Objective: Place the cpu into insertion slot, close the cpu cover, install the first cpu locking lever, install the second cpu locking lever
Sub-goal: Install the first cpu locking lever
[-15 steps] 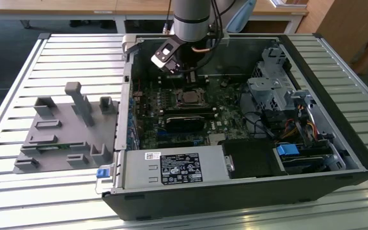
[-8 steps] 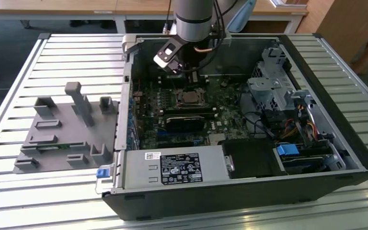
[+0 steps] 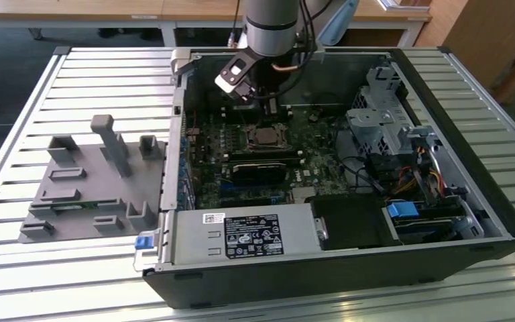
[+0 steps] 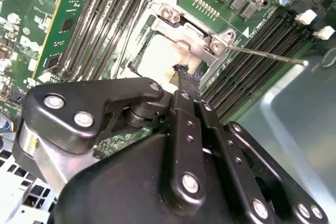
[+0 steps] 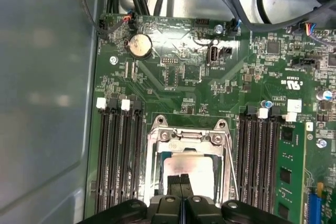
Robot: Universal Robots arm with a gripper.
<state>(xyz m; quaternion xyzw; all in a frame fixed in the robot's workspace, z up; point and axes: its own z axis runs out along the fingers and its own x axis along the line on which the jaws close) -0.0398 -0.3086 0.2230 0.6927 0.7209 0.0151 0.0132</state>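
The cpu (image 5: 190, 170) lies in the insertion slot (image 3: 265, 137), its pale face showing through the cut-out of the cpu cover (image 5: 189, 137). The metal cover lies flat over it, as the second wrist view shows at the cover (image 4: 195, 39) and cpu (image 4: 156, 59). My gripper (image 5: 181, 183) is shut with nothing between its dark fingertips (image 4: 185, 76), which hang just above the chip's near edge; I cannot tell if they touch. One thin locking lever (image 4: 268, 56) sticks out sideways from the socket's corner. In the exterior view the gripper (image 3: 271, 109) hangs just behind the socket.
Memory slots (image 5: 118, 150) flank the socket, and a stick sits in one (image 5: 287, 171). A coin cell (image 5: 140, 45) and cables (image 5: 236, 3) lie beyond. The case holds a power supply (image 3: 244, 235) and drive cage (image 3: 383, 127). A grey fixture (image 3: 96, 181) stands at the exterior view's left.
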